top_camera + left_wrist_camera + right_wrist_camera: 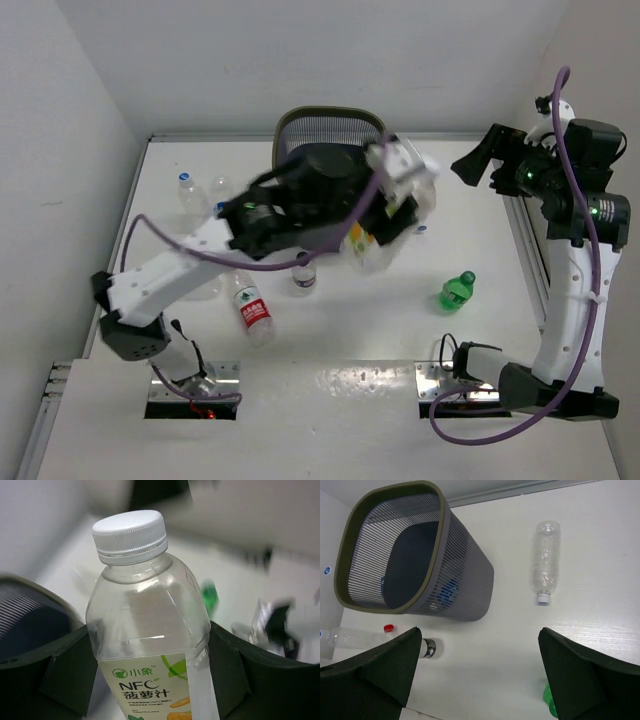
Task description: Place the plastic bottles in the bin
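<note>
Where the table (350,335) comes nearest to us, we find a red-white labelled bottle (255,315) lying flat, with an all-green bottle (457,291) off to its right. Just beyond the first, a small clear bottle (304,276) stands upright. Further in, our left gripper (150,680) pinches a white-capped bottle (145,615) with a yellow-green label, one dark finger (70,670) pressed against each side below its shoulder. From above we see it just nearer than the bin (330,125), toward the bin's right side. Our right gripper (480,680) hangs high at the right of the table, fingers spread wide, nothing between them. Behind the left arm (170,275) stands the dark mesh bin, a clear bottle (546,562) lying on its side apart from it. Farthest left, we make out a blue-capped bottle (185,185) near the table's far edge.
</note>
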